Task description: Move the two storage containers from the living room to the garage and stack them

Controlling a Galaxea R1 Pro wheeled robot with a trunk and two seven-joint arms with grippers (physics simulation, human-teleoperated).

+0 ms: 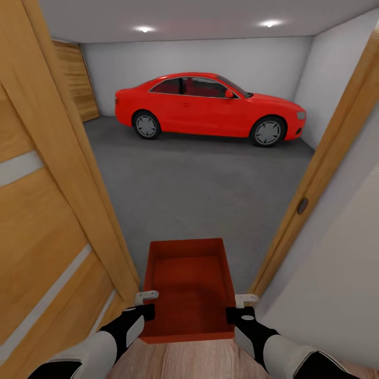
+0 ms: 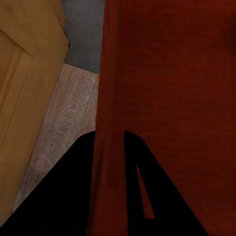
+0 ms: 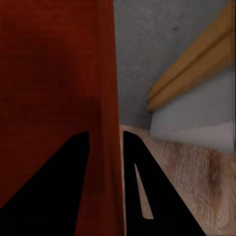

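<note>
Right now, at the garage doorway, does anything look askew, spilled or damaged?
Nothing stands out. The bin is empty and level, each side wall pinched by a tool: left, right. The car sits parked on the floor beyond.

White forearms, black wrists, pale grey jaws, black up close.

Red car seen through an open wooden doorway

A red car stands side-on near the far white wall, under two ceiling lights; an open wooden door is at the left, the door frame at the right, light wood planks nearest
</note>
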